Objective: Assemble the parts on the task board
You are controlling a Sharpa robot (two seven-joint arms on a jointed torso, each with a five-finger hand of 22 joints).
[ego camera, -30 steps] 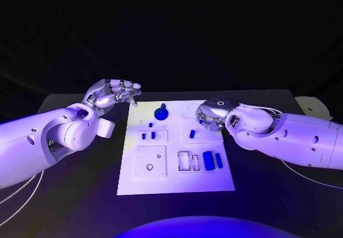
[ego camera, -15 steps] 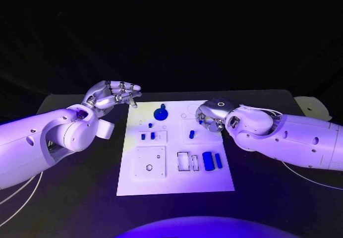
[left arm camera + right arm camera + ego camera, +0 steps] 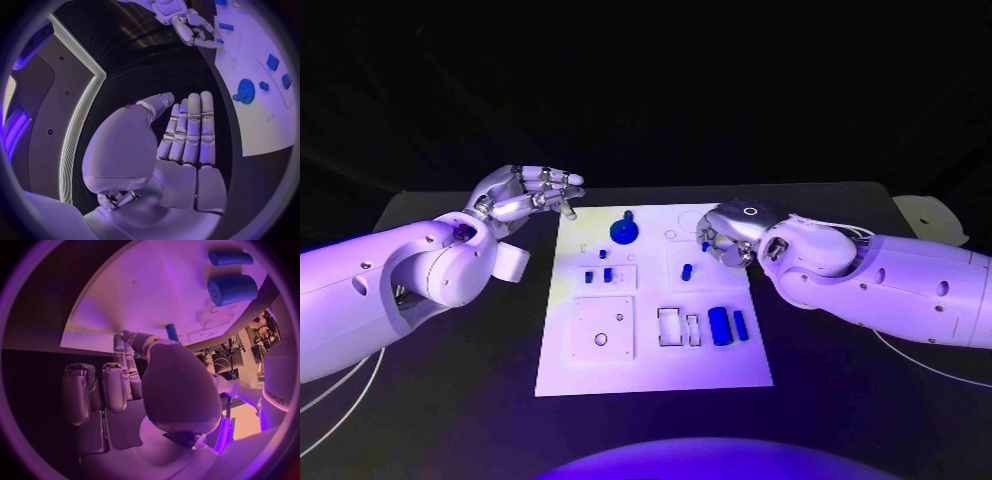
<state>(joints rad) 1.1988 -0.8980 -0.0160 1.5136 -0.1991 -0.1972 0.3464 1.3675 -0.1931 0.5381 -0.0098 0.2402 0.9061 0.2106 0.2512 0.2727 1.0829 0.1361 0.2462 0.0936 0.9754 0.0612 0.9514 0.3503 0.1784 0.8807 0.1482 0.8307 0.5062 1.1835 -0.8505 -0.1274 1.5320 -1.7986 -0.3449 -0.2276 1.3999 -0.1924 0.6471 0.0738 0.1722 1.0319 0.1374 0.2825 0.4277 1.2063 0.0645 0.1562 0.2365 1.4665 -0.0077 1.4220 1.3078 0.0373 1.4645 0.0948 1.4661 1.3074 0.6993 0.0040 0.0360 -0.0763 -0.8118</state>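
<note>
The white task board (image 3: pixel 646 355) lies mid-table and carries several blue parts. A blue gear (image 3: pixel 626 230) with a knob sits near its far edge, and the left wrist view shows this gear (image 3: pixel 245 91) as well. A short blue peg (image 3: pixel 687 271) stands right of centre. A thick blue cylinder (image 3: pixel 720 324) and a thinner bar (image 3: pixel 741 322) lie at the near right. My right hand (image 3: pixel 723 242) hovers just right of the peg with fingers curled in, holding a small blue piece; the peg (image 3: pixel 172 332) shows just past its thumb. My left hand (image 3: pixel 528 192) is raised beyond the board's far left corner, fingers (image 3: pixel 190 130) straight and empty.
Two small blue pieces (image 3: pixel 599 274) sit in a left recess of the board. A pale white object (image 3: pixel 927 215) rests at the table's far right edge. Black table (image 3: pixel 848 400) surrounds the board on all sides.
My right hand has stayed in place near the peg. The left hand and the parts have stayed put.
</note>
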